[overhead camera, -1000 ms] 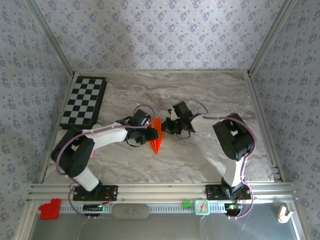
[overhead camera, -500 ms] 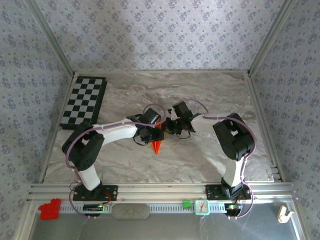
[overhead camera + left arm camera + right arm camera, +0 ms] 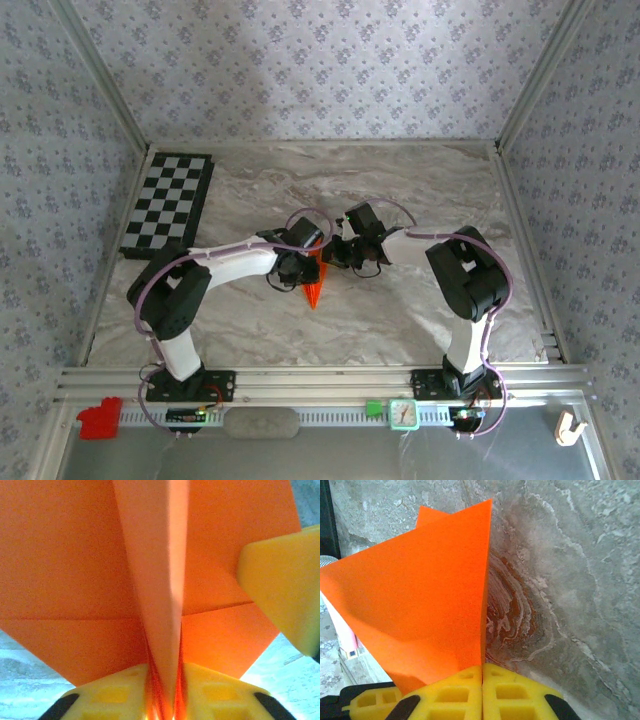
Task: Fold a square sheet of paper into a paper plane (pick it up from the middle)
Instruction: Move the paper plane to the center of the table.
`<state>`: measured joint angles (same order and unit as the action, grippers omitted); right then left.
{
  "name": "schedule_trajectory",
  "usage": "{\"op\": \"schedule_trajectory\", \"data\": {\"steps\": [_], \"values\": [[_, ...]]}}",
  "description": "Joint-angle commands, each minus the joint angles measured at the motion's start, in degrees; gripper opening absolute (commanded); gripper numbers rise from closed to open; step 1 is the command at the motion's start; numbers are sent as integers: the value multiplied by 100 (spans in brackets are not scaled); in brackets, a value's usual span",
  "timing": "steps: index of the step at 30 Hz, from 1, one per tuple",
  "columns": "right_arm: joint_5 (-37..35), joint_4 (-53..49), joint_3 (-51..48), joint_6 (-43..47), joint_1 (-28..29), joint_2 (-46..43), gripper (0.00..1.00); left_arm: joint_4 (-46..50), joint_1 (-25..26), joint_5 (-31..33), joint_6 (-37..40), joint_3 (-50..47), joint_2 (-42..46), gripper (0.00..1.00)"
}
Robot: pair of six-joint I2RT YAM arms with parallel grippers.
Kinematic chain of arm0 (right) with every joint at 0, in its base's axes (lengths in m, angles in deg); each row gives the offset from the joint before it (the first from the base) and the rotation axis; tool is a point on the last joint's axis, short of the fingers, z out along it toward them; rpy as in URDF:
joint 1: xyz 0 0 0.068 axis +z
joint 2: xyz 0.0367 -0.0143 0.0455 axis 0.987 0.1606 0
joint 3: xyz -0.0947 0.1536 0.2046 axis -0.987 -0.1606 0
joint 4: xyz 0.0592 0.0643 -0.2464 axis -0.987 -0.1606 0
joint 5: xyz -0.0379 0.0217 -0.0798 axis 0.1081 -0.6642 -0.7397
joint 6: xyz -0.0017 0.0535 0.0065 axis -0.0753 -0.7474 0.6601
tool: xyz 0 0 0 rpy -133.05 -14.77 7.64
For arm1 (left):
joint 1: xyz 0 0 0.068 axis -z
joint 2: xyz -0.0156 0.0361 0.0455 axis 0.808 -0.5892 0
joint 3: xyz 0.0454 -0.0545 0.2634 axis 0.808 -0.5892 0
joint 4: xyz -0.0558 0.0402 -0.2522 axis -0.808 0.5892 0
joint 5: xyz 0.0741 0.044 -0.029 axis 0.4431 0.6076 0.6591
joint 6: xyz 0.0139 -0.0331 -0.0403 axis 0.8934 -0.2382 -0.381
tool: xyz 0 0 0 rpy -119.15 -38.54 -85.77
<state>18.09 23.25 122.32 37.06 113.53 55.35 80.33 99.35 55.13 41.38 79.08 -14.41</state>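
From above, two arms meet mid-counter (image 3: 400,190) over one orange paper plane (image 3: 314,288), its nose pointing toward the bases. The left end effector (image 3: 303,268) and the right end effector (image 3: 335,256) sit at the plane's tail, close together. One checkerboard (image 3: 168,203) lies far left, and one red block (image 3: 98,418) sits on the near rail.

On the left wrist, the left end effector (image 3: 164,702) is closing on the plane's (image 3: 75,580) raised centre fold between two yellow pads (image 3: 115,695). A third pad (image 3: 282,585) stands at the right wing.

On the right wrist, the right end effector (image 3: 482,680) has its two pads pressed together on the paper's (image 3: 420,590) edge.
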Motion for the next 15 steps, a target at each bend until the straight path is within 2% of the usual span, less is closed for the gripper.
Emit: {"op": "schedule_trajectory", "data": {"steps": [1, 7, 12, 15], "values": [[-23, -164, 27, -55, 21, -190, 13, 209, 32, 150, 48, 226, -89, 19], [-506, -447, -114, 23, -93, -600, 39, 408, 26, 408, 267, 407, -76, 6], [-1527, -784, -448, 251, -309, -1326, 61, 828, -17, 947, 702, 965, -191, 4], [-2208, -955, -676, 455, -403, -1778, 69, 967, -164, 1181, 954, 1382, -401, 4]]}}
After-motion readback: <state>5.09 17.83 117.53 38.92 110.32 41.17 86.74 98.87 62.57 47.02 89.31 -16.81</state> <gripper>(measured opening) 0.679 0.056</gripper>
